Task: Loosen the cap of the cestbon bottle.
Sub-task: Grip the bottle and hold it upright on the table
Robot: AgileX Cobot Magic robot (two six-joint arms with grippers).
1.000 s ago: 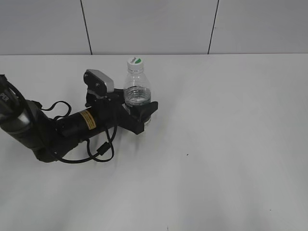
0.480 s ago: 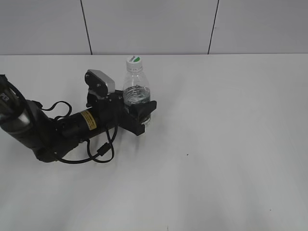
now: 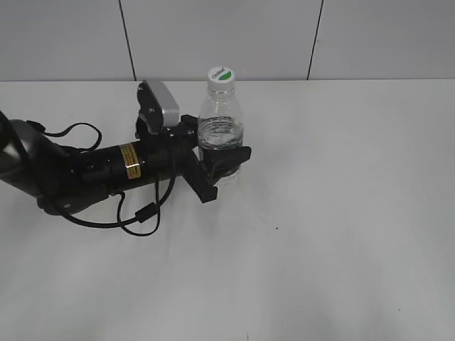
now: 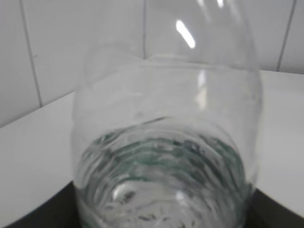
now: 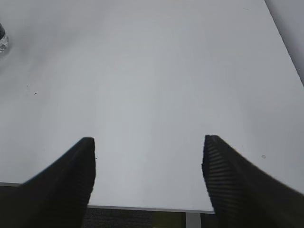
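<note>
The cestbon bottle [image 3: 221, 126] is held upright above the back middle of the white table, clear and ribbed, with some water in it. Its white cap [image 3: 221, 74] with a green patch sits on top. My left gripper [image 3: 226, 169] is shut on the bottle's lower body, and its black jaws hide most of the label band. In the left wrist view the bottle [image 4: 166, 142] fills the frame, and the cap is out of that view. My right gripper [image 5: 149, 161] is open and empty over bare table near its edge, and is outside the exterior view.
The left arm [image 3: 85, 170] lies low across the table's left side with a loose black cable [image 3: 135, 213] beside it. A grey tiled wall [image 3: 227, 35] stands behind the table. The table's near edge [image 5: 142, 207] shows under the right gripper.
My left gripper has moved to the right and up in the picture with the bottle held in it. The arm now lies flatter along the table.
</note>
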